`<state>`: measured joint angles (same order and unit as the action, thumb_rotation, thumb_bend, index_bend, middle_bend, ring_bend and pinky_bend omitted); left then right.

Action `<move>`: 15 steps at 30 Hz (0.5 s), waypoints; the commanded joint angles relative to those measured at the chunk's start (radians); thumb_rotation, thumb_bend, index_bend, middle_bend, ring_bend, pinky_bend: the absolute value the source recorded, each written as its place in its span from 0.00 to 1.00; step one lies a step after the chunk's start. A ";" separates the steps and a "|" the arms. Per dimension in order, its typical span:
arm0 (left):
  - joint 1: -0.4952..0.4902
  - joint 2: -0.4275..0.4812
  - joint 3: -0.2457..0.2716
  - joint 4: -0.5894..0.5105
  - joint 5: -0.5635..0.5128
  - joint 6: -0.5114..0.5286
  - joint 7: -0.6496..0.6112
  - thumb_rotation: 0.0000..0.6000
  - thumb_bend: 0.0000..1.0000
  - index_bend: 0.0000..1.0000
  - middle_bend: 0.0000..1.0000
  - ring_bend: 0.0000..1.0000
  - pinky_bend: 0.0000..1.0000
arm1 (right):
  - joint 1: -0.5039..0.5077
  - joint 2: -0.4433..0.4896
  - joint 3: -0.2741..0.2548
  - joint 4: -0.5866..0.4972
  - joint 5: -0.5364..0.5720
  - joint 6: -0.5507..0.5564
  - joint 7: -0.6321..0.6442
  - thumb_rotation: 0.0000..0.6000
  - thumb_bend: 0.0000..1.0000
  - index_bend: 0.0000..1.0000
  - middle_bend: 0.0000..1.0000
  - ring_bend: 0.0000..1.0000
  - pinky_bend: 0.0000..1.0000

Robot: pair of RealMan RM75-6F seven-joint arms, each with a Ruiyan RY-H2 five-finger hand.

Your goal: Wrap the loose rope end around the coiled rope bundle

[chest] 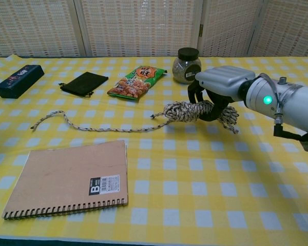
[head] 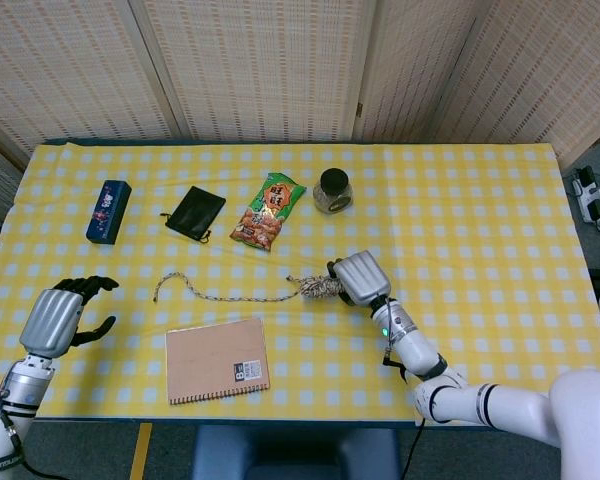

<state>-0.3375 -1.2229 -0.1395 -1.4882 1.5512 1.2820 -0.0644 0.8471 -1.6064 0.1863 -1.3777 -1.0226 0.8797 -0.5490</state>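
Note:
The coiled rope bundle (head: 320, 286) (chest: 187, 110) is gripped by my right hand (head: 360, 278) (chest: 218, 88), whose fingers curl around the bundle's right part. In the chest view the bundle hangs a little above the yellow checked cloth. Its loose rope end (head: 205, 294) (chest: 82, 124) trails left across the table and ends in a small hook. A short tail (chest: 230, 120) hangs from the bundle's right side. My left hand (head: 60, 315) hovers over the table's left edge, holding nothing, with its fingers apart. The chest view does not show it.
A brown spiral notebook (head: 217, 360) (chest: 66, 177) lies just in front of the loose rope. Behind it lie a blue box (head: 108, 211) (chest: 19, 80), a black pouch (head: 195, 213) (chest: 83, 83), a snack bag (head: 268, 210) (chest: 136, 82) and a jar (head: 332, 190) (chest: 188, 64).

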 commanded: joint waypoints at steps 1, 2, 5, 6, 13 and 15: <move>-0.076 -0.061 -0.021 0.050 -0.006 -0.077 0.049 1.00 0.32 0.40 0.54 0.53 0.58 | 0.011 0.028 -0.001 -0.025 0.008 -0.015 -0.012 1.00 0.60 0.69 0.60 0.64 0.59; -0.096 -0.077 -0.026 0.056 -0.018 -0.102 0.058 1.00 0.32 0.40 0.56 0.54 0.60 | 0.013 0.036 -0.001 -0.034 0.014 -0.019 -0.014 1.00 0.60 0.69 0.60 0.64 0.59; -0.142 -0.111 -0.040 0.070 -0.056 -0.166 0.070 1.00 0.32 0.40 0.62 0.58 0.65 | 0.017 0.049 -0.002 -0.045 0.027 -0.024 -0.015 1.00 0.60 0.69 0.60 0.64 0.60; -0.156 -0.120 -0.044 0.074 -0.069 -0.186 0.071 1.00 0.32 0.40 0.64 0.60 0.66 | 0.017 0.052 -0.003 -0.045 0.031 -0.025 -0.014 1.00 0.61 0.69 0.60 0.64 0.60; -0.236 -0.172 -0.068 0.098 -0.139 -0.286 0.129 1.00 0.32 0.39 0.72 0.66 0.70 | 0.017 0.076 -0.012 -0.048 0.050 -0.022 -0.018 1.00 0.61 0.69 0.60 0.65 0.60; -0.257 -0.194 -0.076 0.111 -0.176 -0.316 0.151 1.00 0.32 0.39 0.73 0.66 0.70 | 0.016 0.083 -0.016 -0.048 0.055 -0.018 -0.021 1.00 0.61 0.69 0.60 0.65 0.60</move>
<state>-0.5660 -1.3900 -0.2027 -1.3943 1.4137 1.0015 0.0569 0.8640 -1.5257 0.1721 -1.4256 -0.9696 0.8597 -0.5686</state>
